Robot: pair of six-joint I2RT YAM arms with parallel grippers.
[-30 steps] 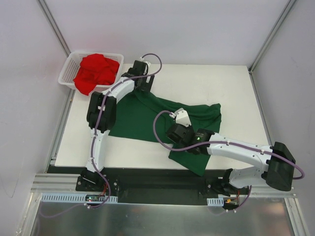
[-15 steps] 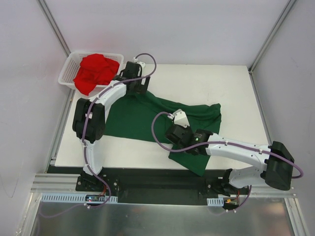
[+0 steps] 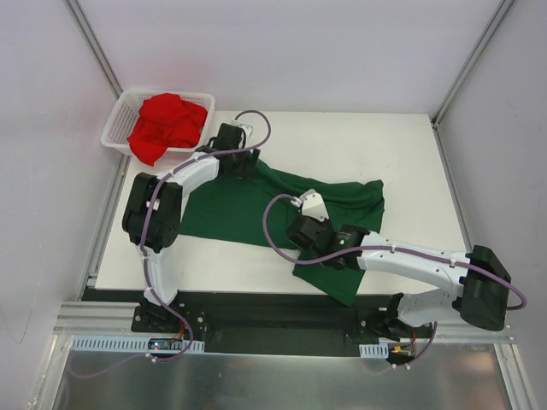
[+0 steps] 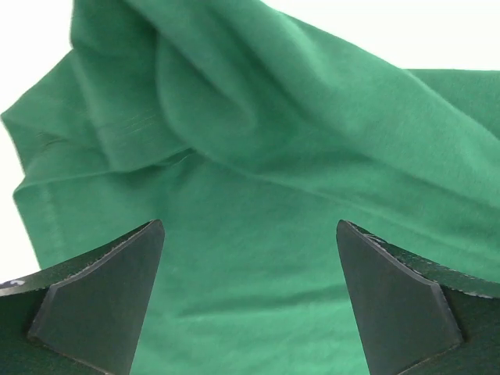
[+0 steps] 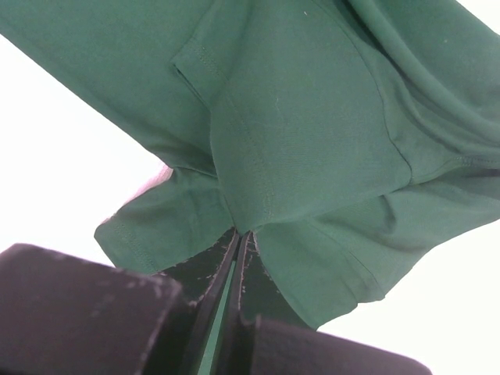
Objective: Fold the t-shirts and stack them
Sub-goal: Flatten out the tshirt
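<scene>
You are early in the job: neither shirt is folded and nothing is stacked. The red t-shirt [image 3: 167, 124] lies crumpled in the white basket [image 3: 114, 130] at the far left corner, off the table [image 3: 359, 141], so it has to be brought out, folded and stacked. The green t-shirt [image 3: 239, 205] lies on the table, opened out but rumpled, with bunched folds at its far left end and a flap hanging toward the near edge on the right.

Its long axis runs across the table, slanting from far left, just beside the basket, down to near right (which end is the neck I cannot tell from these views).

Your left hand [image 4: 248, 234] hangs over the far-left bunched end with its jaws wide apart and nothing between them. Your right hand [image 5: 238, 238] is closed tight, pinching a stitched edge of the green cloth near the middle of the shirt's near side. My read is that you need to flatten this shirt before any fold is made.
</scene>
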